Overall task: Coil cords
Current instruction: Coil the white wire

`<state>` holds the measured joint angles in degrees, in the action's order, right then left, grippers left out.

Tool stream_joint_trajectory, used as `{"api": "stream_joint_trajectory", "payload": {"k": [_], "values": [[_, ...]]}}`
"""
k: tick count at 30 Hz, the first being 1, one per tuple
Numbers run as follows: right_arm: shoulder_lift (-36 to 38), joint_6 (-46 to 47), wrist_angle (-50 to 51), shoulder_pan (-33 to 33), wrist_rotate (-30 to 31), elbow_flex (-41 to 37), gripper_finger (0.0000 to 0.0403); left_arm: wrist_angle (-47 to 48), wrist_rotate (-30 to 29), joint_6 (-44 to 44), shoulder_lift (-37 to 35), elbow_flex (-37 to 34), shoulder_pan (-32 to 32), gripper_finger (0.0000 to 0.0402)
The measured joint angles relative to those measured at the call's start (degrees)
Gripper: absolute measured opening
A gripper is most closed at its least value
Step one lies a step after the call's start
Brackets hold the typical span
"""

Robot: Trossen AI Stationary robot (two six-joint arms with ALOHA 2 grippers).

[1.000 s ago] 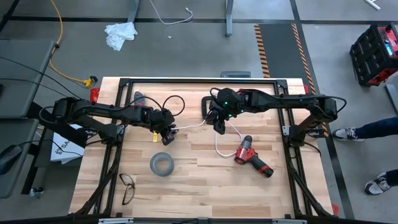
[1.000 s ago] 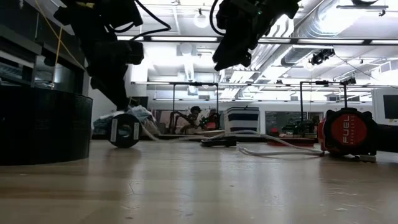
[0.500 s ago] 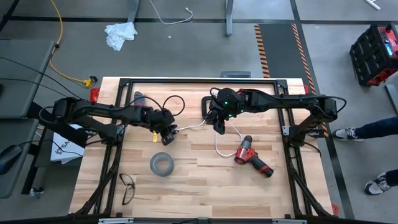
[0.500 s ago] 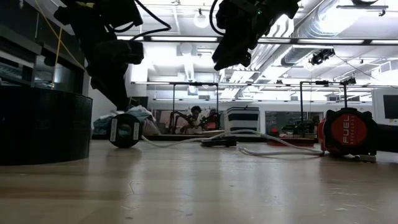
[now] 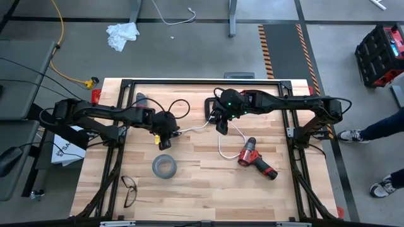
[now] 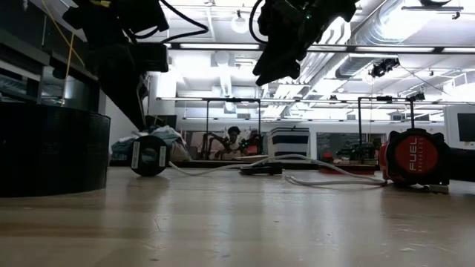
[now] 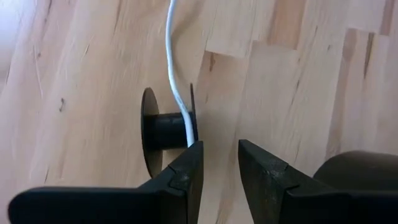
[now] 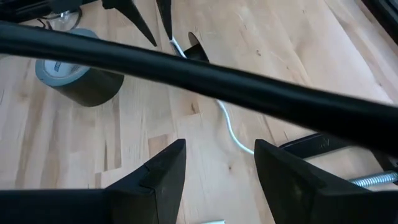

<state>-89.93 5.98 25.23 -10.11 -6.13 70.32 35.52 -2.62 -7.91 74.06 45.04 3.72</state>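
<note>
So my left gripper is hovering right over the spool, fingers a little apart with nothing between them; one fingertip sits just beside the spool's flange. The spool is lying on the worktop left of centre, axle level, and the white cord comes off its core and trails across to the right, looping near the red drill.

My right gripper hangs higher up over the cord's middle stretch, fingers about half open, holding nothing.

What I reckon makes this step go well: grab the spool by the core or across both flanges, not on the cord itself, so it can still wind. Keep the right side feeding slack gently so the cord lays on the core instead of slipping off the flange.

Room-wise, it's decent. The grey tape roll sits near the spool toward the front edge, so I'd avoid swinging that way. The drill is close to the cord's loop and could snag it. Glasses are well off by the front-left corner.
</note>
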Motion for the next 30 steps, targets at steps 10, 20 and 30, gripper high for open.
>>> {"api": "stream_joint_trajectory", "payload": {"k": [10,20,30], "values": [[0.00,-0.02,-1.43,0.00,0.00,0.00,0.0184,4.39,-2.05,-2.96,-0.04,1.71,0.01,0.0106],[0.00,-0.05,-3.50,0.00,0.30,0.00,0.0184,3.28,-2.31,-2.51,1.59,1.73,0.01,0.0140],[0.00,-0.87,-3.50,0.00,0.57,0.00,0.0184,2.50,-3.06,-4.43,3.72,1.73,0.01,0.0172]]}}
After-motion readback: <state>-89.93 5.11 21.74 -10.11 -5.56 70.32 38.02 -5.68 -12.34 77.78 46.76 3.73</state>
